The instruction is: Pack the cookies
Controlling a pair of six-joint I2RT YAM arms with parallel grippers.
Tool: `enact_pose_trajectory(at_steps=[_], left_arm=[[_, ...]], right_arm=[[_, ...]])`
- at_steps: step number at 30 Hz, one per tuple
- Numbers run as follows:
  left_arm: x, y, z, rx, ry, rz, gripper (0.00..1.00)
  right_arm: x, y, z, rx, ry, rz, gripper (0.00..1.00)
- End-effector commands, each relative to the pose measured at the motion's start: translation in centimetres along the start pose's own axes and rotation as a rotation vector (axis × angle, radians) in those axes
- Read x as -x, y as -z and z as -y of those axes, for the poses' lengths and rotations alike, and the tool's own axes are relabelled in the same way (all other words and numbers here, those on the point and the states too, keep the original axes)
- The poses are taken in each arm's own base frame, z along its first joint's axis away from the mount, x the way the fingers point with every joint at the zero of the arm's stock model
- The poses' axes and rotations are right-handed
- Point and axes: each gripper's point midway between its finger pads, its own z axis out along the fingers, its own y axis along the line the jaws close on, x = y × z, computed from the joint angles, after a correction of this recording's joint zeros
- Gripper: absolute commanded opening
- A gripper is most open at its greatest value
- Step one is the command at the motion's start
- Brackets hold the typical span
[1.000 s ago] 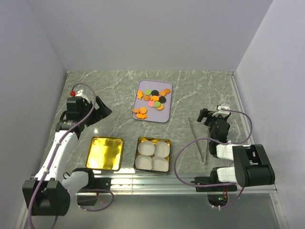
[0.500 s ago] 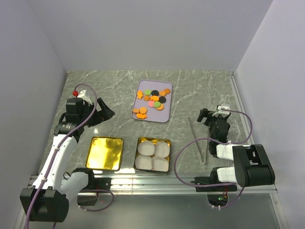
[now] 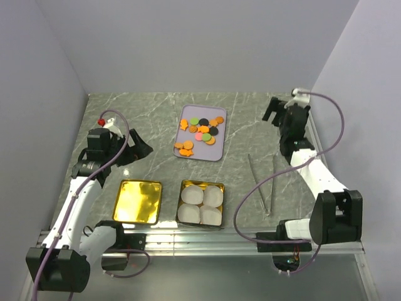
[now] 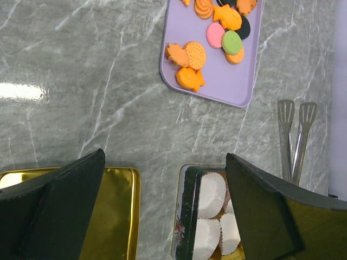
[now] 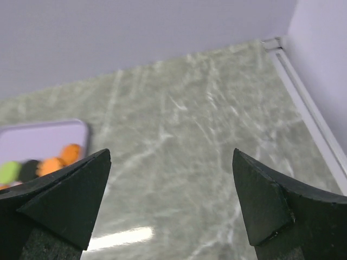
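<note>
The cookies (image 3: pixel 202 130), mostly orange with a few black, green and pink ones, lie on a lavender tray (image 3: pixel 188 153) at mid-table. They also show in the left wrist view (image 4: pixel 214 32) and, blurred, at the left edge of the right wrist view (image 5: pixel 51 162). My left gripper (image 3: pixel 139 149) is open and empty, raised left of the tray; in its own view (image 4: pixel 164 157) its jaws stand wide apart above the two tins. My right gripper (image 3: pixel 276 110) is open and empty, raised at the back right; its own view (image 5: pixel 171 153) shows bare marble between the jaws.
A gold tin (image 3: pixel 183 188) holding several white paper cups (image 3: pixel 202 204) stands near the front, with an empty gold tin (image 3: pixel 138 201) to its left. Metal tongs (image 3: pixel 263 185) lie on the marble at the right, also in the left wrist view (image 4: pixel 293 135). Walls enclose the table.
My right arm has swung up and away from beside the tongs to the back right of the table. My left gripper has shifted slightly to the right.
</note>
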Motion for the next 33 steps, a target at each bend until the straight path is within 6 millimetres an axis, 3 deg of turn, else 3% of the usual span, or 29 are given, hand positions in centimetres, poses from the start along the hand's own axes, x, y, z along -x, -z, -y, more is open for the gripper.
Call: enact_pose_trajectory(at_steps=[1,3,4,5,6,8,13,17,22,26,33], left_arm=[[0.4,0.2,0.7,-0.02,-0.029,0.026,0.99],[0.3,0.2,0.9,-0.02,-0.033,0.026,0.99],[0.3,0.3,0.9,-0.016,-0.036,0.03,0.99],[0.2,0.4,1.2,-0.024,-0.042,0.029,0.99],[0.1,0.5,1.3,-0.022,-0.047,0.032,1.0],[-0.1,0.5,1.5,-0.019,-0.057,0.033,0.99],[-0.2,0.6,2.0,-0.025,-0.068,0.039,0.99],[-0.3,0.5,2.0,-0.019,-0.07,0.038,0.99],[-0.6,0.4,2.2,-0.017,-0.073,0.031,0.99],[-0.9,0.5,2.5,-0.018,-0.08,0.028,0.99],[-1.6,1.1,3.4,-0.003,-0.105,0.043,0.99]], right_arm=[[-2.7,2.1,-1.7,0.043,-0.088,-0.264,1.0],[-2.5,2.7,-2.7,0.059,-0.243,-0.313,1.0],[-2.8,2.6,-1.9,0.047,-0.28,-0.355,1.0],[-3.2,3.5,-3.6,0.129,-0.334,-0.451,1.0],[-3.8,3.8,-3.5,0.112,-0.35,-0.513,1.0],[-6.0,4.9,-2.8,0.04,-0.321,-0.655,1.0],[-7.0,10.0,0.6,-0.152,-0.279,-0.71,1.0],[-11.8,15.6,1.4,-0.187,-0.209,-0.94,1.0],[-16.3,19.5,-0.3,-0.101,-0.106,-1.047,1.0],[-18.6,19.7,-1.2,-0.088,-0.061,-1.1,0.91],[-20.7,17.6,-1.2,-0.118,0.016,-1.173,0.79]])
